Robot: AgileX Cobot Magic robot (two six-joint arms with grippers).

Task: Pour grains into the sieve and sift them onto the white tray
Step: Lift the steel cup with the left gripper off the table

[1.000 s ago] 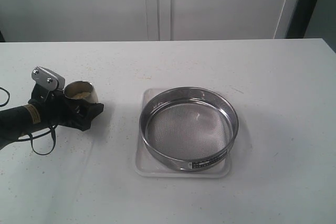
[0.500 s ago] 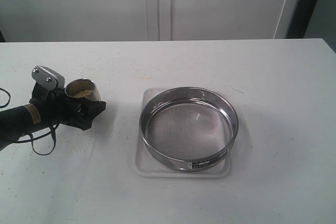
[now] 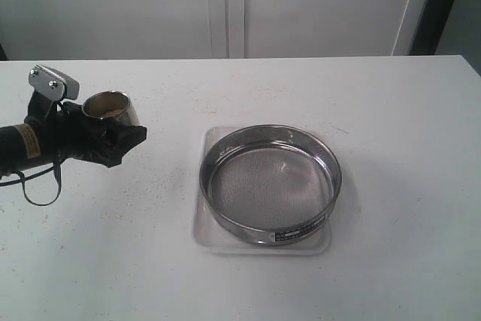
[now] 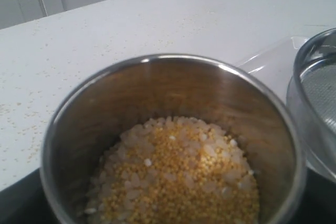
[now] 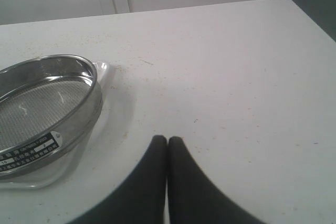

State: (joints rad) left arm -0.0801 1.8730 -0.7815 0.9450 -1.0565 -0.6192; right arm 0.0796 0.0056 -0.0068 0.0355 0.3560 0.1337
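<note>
Exterior view: left arm (image 3: 30, 148) cut off at picture edge. Far finger of left gripper (image 3: 120, 129) hidden behind steel cup (image 3: 113, 110). White tray (image 3: 204, 240) mostly covered by sieve (image 3: 270, 178). Sieve label (image 3: 299, 231) too small to read.
Left wrist view: cup rim and grains (image 4: 178, 182) cut off at edge; sieve blurred, mostly out of frame.
Right wrist view: finger bases of right gripper (image 5: 167, 141) out of frame; sieve partly cut off.

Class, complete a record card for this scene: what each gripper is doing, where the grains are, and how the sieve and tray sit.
Left gripper: clamped on small round steel cup
Grains: yellow and pale granules, in the cup
Sieve: wide round steel mesh sieve, empty, resting on flat white rectangular tray
Right gripper: shut, holding nothing
</note>
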